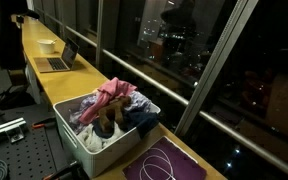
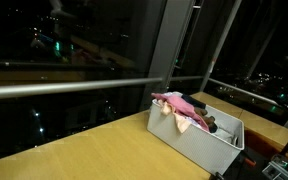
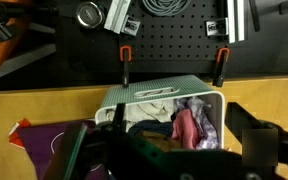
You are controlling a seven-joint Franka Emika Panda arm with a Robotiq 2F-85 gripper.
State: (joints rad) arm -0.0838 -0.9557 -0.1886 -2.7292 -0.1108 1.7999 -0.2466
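The gripper (image 3: 169, 162) enters the wrist view from the 6 o'clock edge, pointing toward 12 o'clock, its jaws standing fully apart, with one finger (image 3: 80, 150) at 8 o'clock and the opposite finger (image 3: 254, 142) at 4 o'clock, both dark and blurred.

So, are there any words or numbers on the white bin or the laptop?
None can be read.
The white bin: an oval emblem shows in the wrist view, but no lettering is legible.
The laptop: too small and dark to tell.
The window: only blurred lights.
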